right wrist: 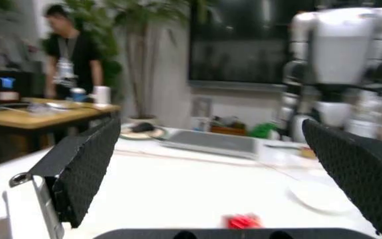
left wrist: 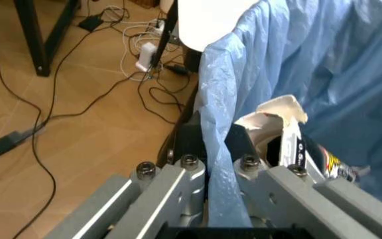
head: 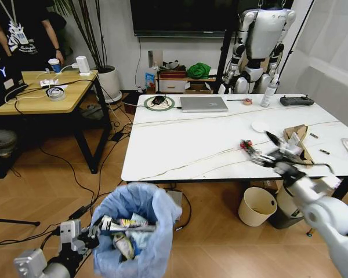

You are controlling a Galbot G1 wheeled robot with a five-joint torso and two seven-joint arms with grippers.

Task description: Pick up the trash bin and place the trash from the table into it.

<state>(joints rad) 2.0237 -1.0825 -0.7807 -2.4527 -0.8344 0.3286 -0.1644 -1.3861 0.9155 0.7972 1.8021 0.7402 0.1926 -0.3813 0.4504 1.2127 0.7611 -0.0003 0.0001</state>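
Observation:
The trash bin [head: 133, 229], lined with a crinkly light-blue bag, hangs low in front of the table [head: 185, 145]. My left gripper [head: 95, 230] is shut on its rim. In the left wrist view the fingers [left wrist: 247, 149] clamp the blue bag [left wrist: 221, 114] and rim, with white and printed litter [left wrist: 274, 117] inside. My right gripper [head: 260, 148] hovers open over the table's right part, just beside a crushed red can [head: 245, 143]. The can [right wrist: 242, 221] lies low between its black pads [right wrist: 85, 169]. A white lid [head: 260, 125] and torn brown cardboard [head: 297, 139] lie close by.
A grey laptop [head: 203, 103], a black controller [head: 296, 101] and a bottle [head: 268, 94] sit at the table's far edge. A cream bucket [head: 256, 205] and a dark bin [head: 285, 202] stand under the table. A wooden desk [head: 40, 87] is at the left, with cables across the floor.

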